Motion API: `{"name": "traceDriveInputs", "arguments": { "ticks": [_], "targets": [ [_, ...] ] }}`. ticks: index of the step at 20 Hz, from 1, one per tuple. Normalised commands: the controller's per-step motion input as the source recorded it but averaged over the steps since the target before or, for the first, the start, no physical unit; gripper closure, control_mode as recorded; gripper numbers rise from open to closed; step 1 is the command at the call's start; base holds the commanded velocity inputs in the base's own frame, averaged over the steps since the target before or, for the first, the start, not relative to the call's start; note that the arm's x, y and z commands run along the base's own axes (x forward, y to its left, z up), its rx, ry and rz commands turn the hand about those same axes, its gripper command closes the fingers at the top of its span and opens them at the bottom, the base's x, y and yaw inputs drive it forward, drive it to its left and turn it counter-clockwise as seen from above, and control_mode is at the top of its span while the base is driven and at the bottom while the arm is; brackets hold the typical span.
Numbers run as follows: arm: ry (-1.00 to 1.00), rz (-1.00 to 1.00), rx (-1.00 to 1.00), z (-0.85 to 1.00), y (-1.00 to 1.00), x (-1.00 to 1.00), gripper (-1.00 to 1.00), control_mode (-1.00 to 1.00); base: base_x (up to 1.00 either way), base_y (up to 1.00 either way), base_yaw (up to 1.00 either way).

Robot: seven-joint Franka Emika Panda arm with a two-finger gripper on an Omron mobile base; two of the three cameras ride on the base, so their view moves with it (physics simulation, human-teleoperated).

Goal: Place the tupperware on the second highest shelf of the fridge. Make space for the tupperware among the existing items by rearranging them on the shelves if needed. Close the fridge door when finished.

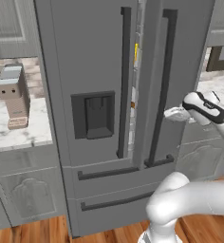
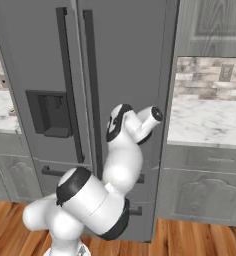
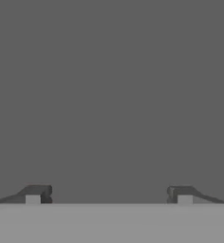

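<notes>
**Operator:** Claw [image 3: 109, 194]: two-finger gripper, jaws spread wide, nothing between them. In the hand view both dark tips sit far apart at the bottom, and flat grey panel is all I see ahead, so I read the hand as close against the plain tall grey fridge door [image 1: 178, 71].

**Observer:** Where does the door stand?

**Operator:** Nearly shut. In the left base view a narrow gap shows between it and the dispenser door [image 1: 85, 71], with a sliver of yellow [image 1: 135, 53] inside, likely the small yellow cup. The gripper [image 1: 176, 114] sits just beside the door's dark vertical bar handle [image 1: 162, 85], on its outer side, roughly at mid height.

**Observer:** And the tupperware?

**Operator:** I cannot pick out the pale rectangular container from here. If it is on a shelf, the doors hide it. I cannot tell.

**Observer:** So the step in hand?

**Operator:** My judgement: closing the tall grey French-door fridge [image 2: 90, 75]. To do it well, I push flat and square on the panel near the handle side, far from the hinge, slowly, with the fingers clear of the bar so nothing snags. I stop once the gap seals.
</notes>
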Motion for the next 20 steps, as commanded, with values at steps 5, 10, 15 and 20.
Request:
{"name": "traceDriveInputs", "arguments": {
  "ticks": [5,10,15,20],
  "targets": [
    [-0.18,-0.15,0.19,0.0,0.29,1.0,-1.0,-1.0,0.0,0.0,0.0],
    [-0.15,-0.22,0.09,0.0,0.29,1.0,-1.0,-1.0,0.0,0.0,0.0],
    [-0.15,-0.26,0.0,0.0,0.42,0.63,-1.0,-1.0,0.0,0.0,0.0],
    [-0.06,-0.12,-0.05,0.01,0.21,-0.06,-1.0,-1.0,0.0,0.0,0.0]
  ]
}}
